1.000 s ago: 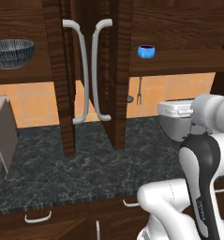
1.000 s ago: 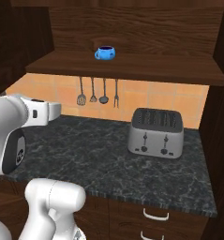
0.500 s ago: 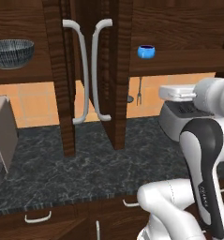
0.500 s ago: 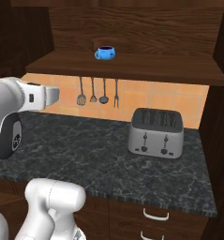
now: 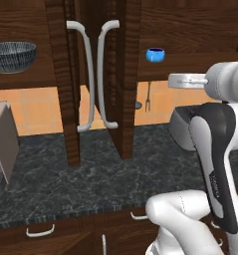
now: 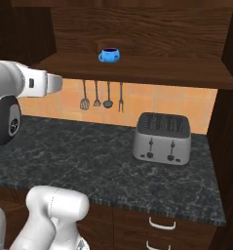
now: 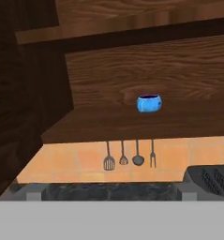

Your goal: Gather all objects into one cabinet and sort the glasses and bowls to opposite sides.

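- At far left a boxy coffee machine (image 5: pixel 0 144) stood on the dark speckled counter (image 5: pixel 90 174).
- Above it, the wide dark striped bowl (image 5: pixel 11 56) sat on the cabinet shelf (image 5: pixel 21 79), left of the open doors.
- Two cabinet doors (image 5: pixel 118 74) stood swung out edge-on, their curved grey handles (image 5: pixel 88 74) facing each other.
- Right of the doors, one small blue mug (image 6: pixel 109 55) rested on the shelf, apart from the striped bowl.
- Below it, four utensils (image 6: pixel 101 95) hung against the orange tiled wall.
- The end effector (image 5: pixel 182 80) was held level near shelf height, pointing toward the blue mug and well apart from it; its fingers were poorly seen, apparently spread wide with nothing between them.
- A silver toaster (image 6: pixel 162 138) stood on the counter at right.
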Robot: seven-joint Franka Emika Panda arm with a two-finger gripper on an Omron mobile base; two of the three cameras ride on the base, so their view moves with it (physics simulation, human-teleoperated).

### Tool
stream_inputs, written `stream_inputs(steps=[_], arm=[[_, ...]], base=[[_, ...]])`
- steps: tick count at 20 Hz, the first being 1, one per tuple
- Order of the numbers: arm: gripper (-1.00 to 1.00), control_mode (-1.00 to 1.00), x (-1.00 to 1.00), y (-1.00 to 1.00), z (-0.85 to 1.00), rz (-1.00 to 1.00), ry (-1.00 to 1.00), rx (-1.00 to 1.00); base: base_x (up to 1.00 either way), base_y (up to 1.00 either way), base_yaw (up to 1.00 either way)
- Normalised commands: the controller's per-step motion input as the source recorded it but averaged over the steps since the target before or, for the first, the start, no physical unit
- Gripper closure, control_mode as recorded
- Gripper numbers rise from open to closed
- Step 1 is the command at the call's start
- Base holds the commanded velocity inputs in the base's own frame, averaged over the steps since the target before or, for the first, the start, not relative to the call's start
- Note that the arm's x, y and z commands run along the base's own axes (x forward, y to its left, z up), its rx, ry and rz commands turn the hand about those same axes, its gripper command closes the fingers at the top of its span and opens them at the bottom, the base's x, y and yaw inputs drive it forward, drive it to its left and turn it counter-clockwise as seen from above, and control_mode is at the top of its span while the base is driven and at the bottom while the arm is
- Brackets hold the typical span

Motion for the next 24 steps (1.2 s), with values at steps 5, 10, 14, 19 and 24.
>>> stream_inputs(steps=[5, 10, 14, 19, 24], arm=[[-1.0, -1.0, 0.55, -0.25, 0.3, -0.05, 0.0, -0.07], [-1.0, -1.0, 0.94, -0.31, 0.08, -0.1, 0.09, -0.12], [-1.0, -1.0, 0.89, -0.2, -0.03, -0.18, 0.17, -0.06], [-1.0, -1.0, 0.42, -0.02, -0.06, -0.16, 0.05, -0.08], [-1.0, -1.0, 0.04, 0.0, -0.27, -0.04, 0.0, -0.05]], base=[[0.0, 0.0, 0.0], [0.0, 0.0, 0.0], [0.0, 0.0, 0.0], [0.0, 0.0, 0.0], [0.0, 0.0, 0.0]])
